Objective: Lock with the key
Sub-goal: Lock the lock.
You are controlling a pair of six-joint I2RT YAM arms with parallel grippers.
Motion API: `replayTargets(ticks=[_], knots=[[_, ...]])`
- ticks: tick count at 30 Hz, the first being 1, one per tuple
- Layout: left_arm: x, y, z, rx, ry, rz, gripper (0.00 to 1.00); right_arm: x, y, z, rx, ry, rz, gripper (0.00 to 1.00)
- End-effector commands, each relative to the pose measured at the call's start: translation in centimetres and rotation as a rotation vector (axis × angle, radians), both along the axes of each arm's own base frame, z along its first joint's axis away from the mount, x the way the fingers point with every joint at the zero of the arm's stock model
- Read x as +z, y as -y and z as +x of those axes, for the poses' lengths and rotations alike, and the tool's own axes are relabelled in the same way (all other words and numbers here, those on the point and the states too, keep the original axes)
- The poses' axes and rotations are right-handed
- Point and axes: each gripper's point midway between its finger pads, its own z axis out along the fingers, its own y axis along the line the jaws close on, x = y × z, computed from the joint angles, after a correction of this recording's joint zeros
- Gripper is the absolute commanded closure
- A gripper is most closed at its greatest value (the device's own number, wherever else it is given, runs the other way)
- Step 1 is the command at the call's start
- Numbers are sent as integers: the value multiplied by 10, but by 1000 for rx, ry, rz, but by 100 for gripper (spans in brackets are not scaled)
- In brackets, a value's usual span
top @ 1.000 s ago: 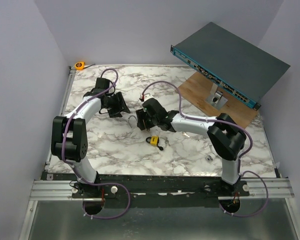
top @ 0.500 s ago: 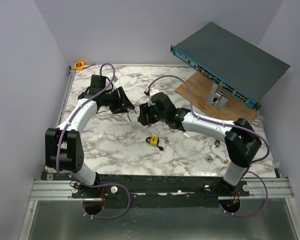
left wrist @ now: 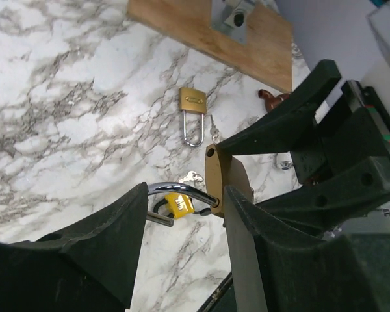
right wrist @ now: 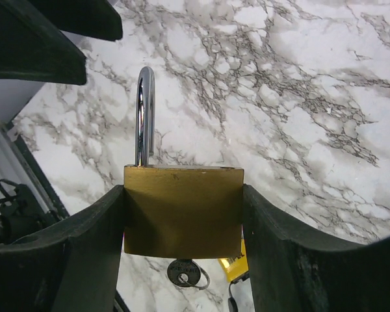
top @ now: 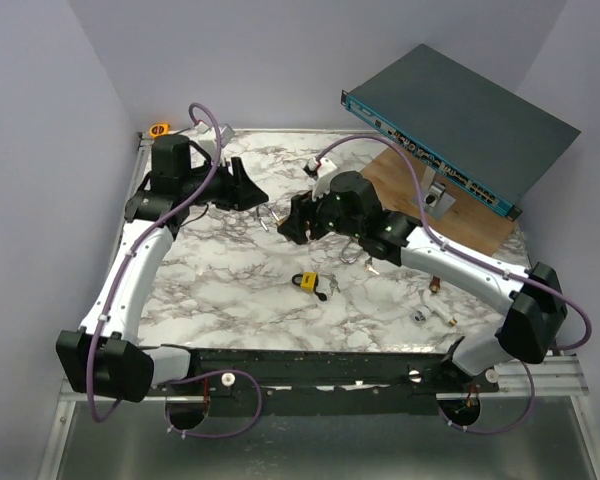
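My right gripper [right wrist: 182, 190] is shut on a brass padlock [right wrist: 182, 218] and holds it above the marble table, as the top view [top: 298, 217] also shows. A key [right wrist: 184, 273] sits in the lock's underside. The steel shackle [right wrist: 145, 117] stands open, turned edge-on to the right wrist camera. My left gripper [left wrist: 185, 195] is open and faces the lock from the left; it also shows in the top view [top: 254, 192]. In the left wrist view the shackle [left wrist: 182, 190] spans the gap between the fingers, next to the brass body [left wrist: 221, 172]. I cannot tell if they touch it.
A small yellow padlock [top: 305, 281] lies on the table below the grippers. A second brass padlock [left wrist: 192, 101] and loose keys [left wrist: 194, 177] lie nearby. A blue rack unit [top: 460, 115] leans over a wooden board [top: 420, 215] at back right. An orange tape measure [top: 159, 130] sits in the back left corner.
Both arms have risen and their elbows have moved out and toward the front. The right gripper has carried the brass padlock up, and the left gripper has stayed facing it.
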Motion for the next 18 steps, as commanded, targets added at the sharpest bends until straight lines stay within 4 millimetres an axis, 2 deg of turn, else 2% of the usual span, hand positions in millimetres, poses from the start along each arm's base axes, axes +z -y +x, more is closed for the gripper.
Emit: replayTargets(ticks=[1, 6, 9, 14, 18], knots=[[44, 7, -16, -133, 198, -14, 51, 71, -1, -15, 68, 89, 127, 79], [78, 21, -51, -349, 260, -93, 51, 114, 9, -40, 133, 122, 196, 79], [99, 22, -72, -411, 343, -100, 50, 142, 19, -58, 174, 148, 244, 78], [117, 22, -89, -472, 415, -105, 50, 169, 30, -82, 236, 160, 288, 78], [129, 28, -104, -571, 430, -170, 50, 183, 36, -90, 247, 176, 313, 77]])
